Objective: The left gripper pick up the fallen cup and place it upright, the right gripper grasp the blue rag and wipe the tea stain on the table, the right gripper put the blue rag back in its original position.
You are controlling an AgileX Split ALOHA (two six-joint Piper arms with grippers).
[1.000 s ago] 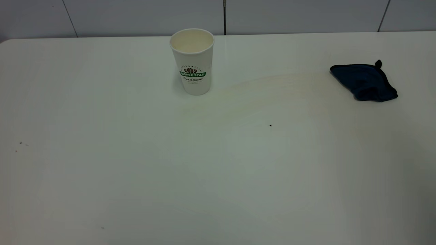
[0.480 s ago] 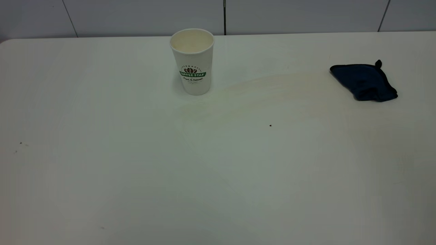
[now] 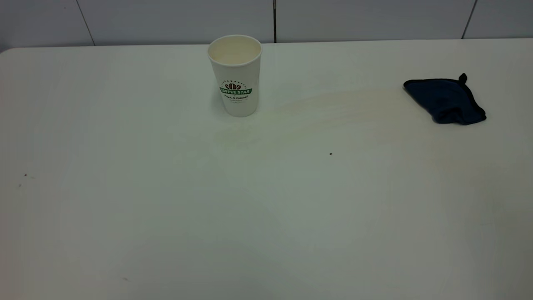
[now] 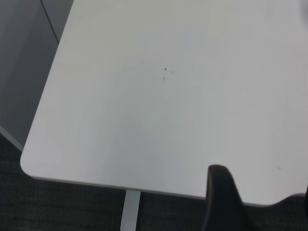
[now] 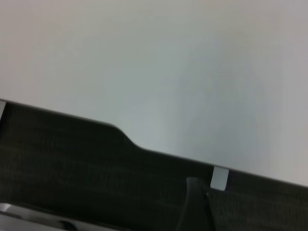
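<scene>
Cup upright | blue rag lying free at table's right | both grippers' jaws: can't tell | I'd keep arms parked, disturbing nothing.

Only readable thing is the green "COFFEE STAR" band on the white cup, with a little bean logo above and some script underneath that's too tiny to read.

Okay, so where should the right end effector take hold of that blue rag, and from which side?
Probably from straight above, at the bunched fold along the near edge of the blue rag. That rolled part stands higher than the flat far corner, so it gives something to pinch. The cloth lies flat on the table, leaving no edge to get under from the side.
</scene>
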